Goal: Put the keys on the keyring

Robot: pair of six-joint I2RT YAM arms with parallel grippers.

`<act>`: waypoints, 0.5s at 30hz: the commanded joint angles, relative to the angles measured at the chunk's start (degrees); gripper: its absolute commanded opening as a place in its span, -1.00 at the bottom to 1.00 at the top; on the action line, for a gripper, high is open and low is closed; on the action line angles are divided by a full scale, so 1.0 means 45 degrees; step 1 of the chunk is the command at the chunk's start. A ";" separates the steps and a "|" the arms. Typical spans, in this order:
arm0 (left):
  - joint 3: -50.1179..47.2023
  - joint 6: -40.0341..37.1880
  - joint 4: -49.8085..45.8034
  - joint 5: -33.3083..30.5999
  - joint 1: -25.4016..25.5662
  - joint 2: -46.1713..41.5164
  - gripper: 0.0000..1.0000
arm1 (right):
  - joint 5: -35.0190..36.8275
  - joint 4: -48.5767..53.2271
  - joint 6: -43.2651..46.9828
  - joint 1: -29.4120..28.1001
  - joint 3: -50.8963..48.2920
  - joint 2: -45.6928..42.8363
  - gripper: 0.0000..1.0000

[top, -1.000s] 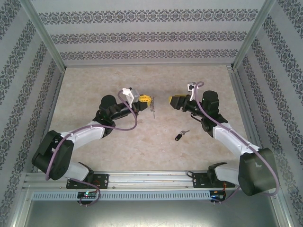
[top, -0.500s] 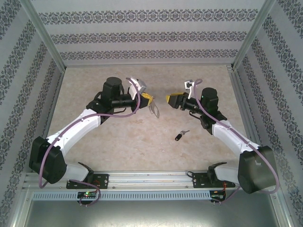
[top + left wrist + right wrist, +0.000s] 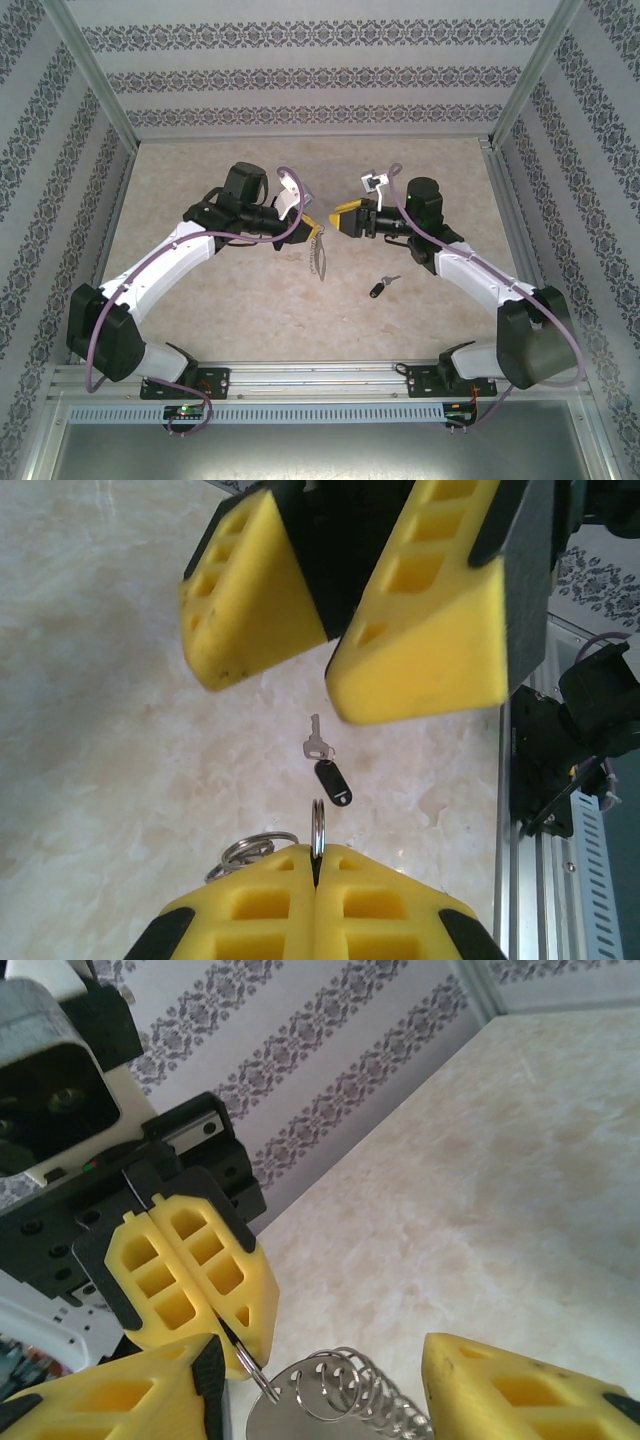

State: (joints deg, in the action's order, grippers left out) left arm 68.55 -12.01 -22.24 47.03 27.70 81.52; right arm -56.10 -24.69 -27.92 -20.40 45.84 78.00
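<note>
The keyring (image 3: pixel 320 256) hung in the air over the table (image 3: pixel 190 170), pinched at its top ring by the left gripper (image 3: pixel 314 222). The yellow fingers (image 3: pixel 250 920) of that gripper were pressed together on the thin edge of the ring. A short run of smaller linked rings dangled beneath it.

The left arm (image 3: pixel 165 258) rose from its base, which stood well to the left of the keyring and nearer the onlooker. Its white link ran up and inward to a black joint. From there the wrist lay roughly level, pointing right toward the keyring.

The right arm (image 3: pixel 478 275) mirrored this pose from the opposite side, its wrist lying level and pointing left at the keyring. The right gripper (image 3: pixel 345 220) sat just to the right of the keyring, face to face with the left gripper. Its jaws were spread with a clear gap. In the right wrist view the linked rings lay within that gap, and no contact with either finger could be made out.

The key (image 3: pixel 382 287) lay flat on the table, lower than the keyring, to its right and nearer the arm bases. Its black head pointed toward the bases and its silver blade pointed away. Neither gripper touched it.
</note>
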 commanded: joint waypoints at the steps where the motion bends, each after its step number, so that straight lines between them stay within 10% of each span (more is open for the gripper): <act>1: 0.0393 -0.0555 -0.0366 0.0601 0.0131 0.0085 -1.00 | -0.1010 0.0034 0.0576 -0.0262 0.0310 0.0138 0.08; 15: 0.0332 -0.0354 0.0463 0.0726 0.0134 0.0246 -1.00 | -0.1196 0.0174 0.0853 -0.0486 0.0114 0.0277 -0.04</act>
State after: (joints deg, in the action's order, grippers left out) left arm 68.62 -12.88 -22.33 48.10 27.70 82.15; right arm -59.64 -23.49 -25.65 -21.93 45.87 78.56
